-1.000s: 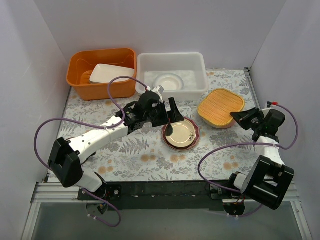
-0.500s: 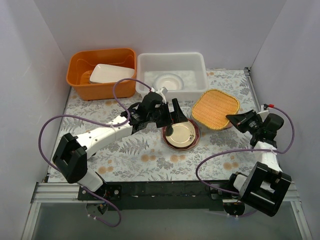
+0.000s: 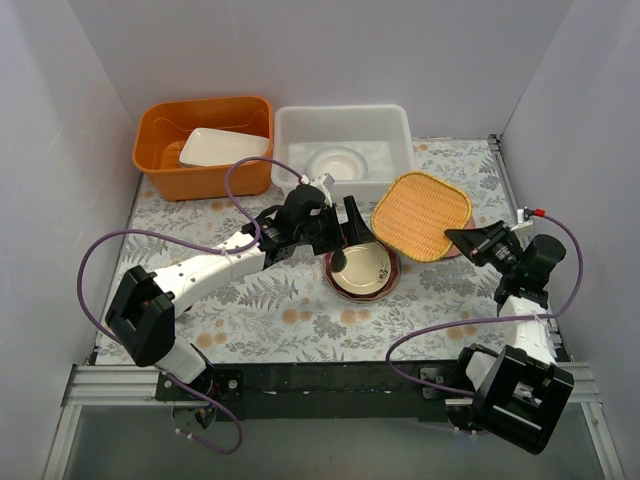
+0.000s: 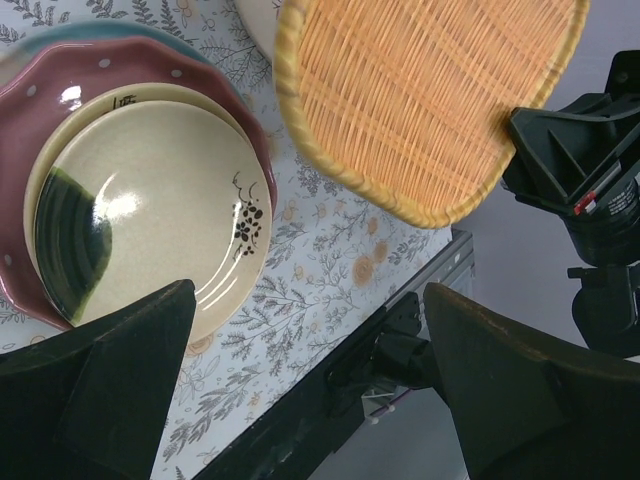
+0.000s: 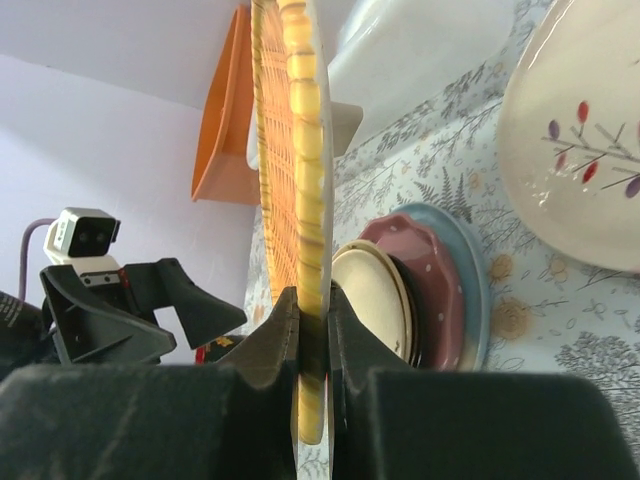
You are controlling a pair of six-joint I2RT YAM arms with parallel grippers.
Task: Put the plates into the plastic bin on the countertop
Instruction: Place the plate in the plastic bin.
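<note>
My right gripper is shut on the rim of the orange woven plate, which hangs tilted in the air just right of the plastic bin's front corner. A stack of plates lies mid-countertop: cream on top, pink dotted and light blue beneath. Open and empty, my left gripper hovers over the stack's left side. Another cream plate with red leaves lies flat on the countertop to the right. A pale dish sits inside the bin.
An orange tub at the back left holds a white rectangular dish. White walls close in the left, back and right sides. The orange woven plate hangs close to my left gripper's right finger.
The right gripper has lifted the orange woven plate off the countertop and carried it left toward the bin. The left gripper shifted slightly right, then stayed put.
</note>
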